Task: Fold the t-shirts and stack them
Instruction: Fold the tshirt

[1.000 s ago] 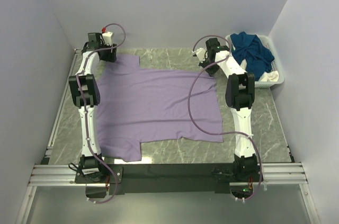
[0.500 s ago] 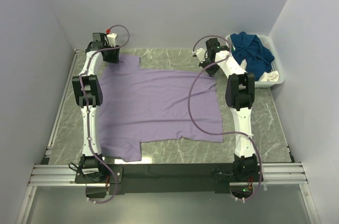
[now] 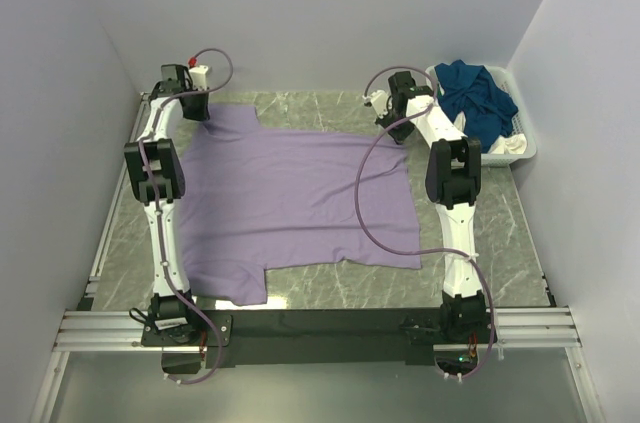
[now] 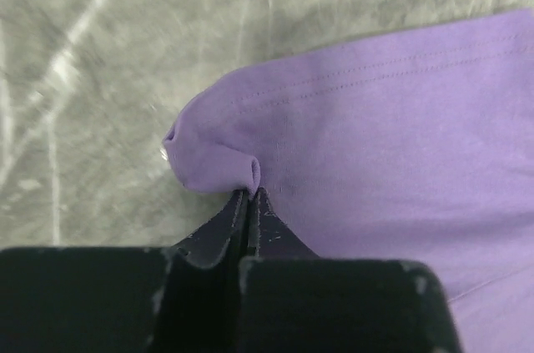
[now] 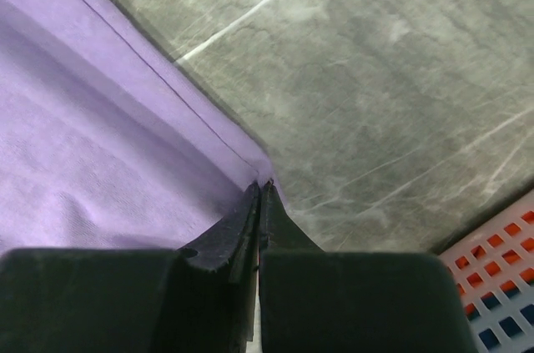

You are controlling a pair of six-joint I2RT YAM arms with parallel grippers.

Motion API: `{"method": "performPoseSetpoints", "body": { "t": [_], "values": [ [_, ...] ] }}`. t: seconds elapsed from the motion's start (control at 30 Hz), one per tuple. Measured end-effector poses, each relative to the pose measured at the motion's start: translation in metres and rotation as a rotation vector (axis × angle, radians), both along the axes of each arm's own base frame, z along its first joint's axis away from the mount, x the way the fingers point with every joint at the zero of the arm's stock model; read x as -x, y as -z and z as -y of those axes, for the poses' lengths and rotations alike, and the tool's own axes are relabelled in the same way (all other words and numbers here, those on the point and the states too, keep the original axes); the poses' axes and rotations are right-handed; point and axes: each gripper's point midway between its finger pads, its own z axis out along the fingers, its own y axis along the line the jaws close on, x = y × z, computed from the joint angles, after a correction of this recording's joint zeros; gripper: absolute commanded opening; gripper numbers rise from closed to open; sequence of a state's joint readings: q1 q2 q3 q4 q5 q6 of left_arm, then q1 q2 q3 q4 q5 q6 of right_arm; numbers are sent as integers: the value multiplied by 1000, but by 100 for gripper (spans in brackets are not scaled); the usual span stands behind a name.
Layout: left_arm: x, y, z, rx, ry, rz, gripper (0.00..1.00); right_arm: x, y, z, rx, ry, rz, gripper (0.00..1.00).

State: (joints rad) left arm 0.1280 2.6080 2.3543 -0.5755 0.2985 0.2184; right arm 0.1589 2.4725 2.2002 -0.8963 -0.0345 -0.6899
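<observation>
A pale lilac t-shirt point(image 3: 290, 198) lies spread flat over the marble table. At its far left sleeve, my left gripper point(image 3: 197, 110) is shut on the cloth; the left wrist view shows the sleeve's hem corner point(image 4: 219, 157) bunched and pinched at my left gripper's tips point(image 4: 252, 193). My right gripper point(image 3: 395, 125) is at the far right corner of the same shirt. In the right wrist view the hemmed edge point(image 5: 196, 115) runs into my right gripper's shut tips point(image 5: 262, 187). Dark teal and white t-shirts point(image 3: 478, 98) are piled in a basket.
A white slatted basket point(image 3: 520, 148) stands at the far right corner against the wall; its grid point(image 5: 501, 253) shows in the right wrist view. Grey walls enclose the table on three sides. Bare marble point(image 3: 510, 233) lies right of the shirt.
My left gripper moved left and down onto the far sleeve and shut on it, bunching the hem. The right arm has not moved.
</observation>
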Motion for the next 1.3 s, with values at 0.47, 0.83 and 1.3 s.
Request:
{"method": "performPoseSetpoints", "body": {
  "t": [0.47,0.83,1.3],
  "values": [
    [-41,-128,4,7,29,381,1,-45,-51,2,-28,85,242,0],
    [-24,-108,6,5,73,360,1,-50,-58,6,-29,89,272,0],
    [34,-122,-2,-37,119,343,1,-27,-89,-1,-71,31,273,0]
  ]
}}
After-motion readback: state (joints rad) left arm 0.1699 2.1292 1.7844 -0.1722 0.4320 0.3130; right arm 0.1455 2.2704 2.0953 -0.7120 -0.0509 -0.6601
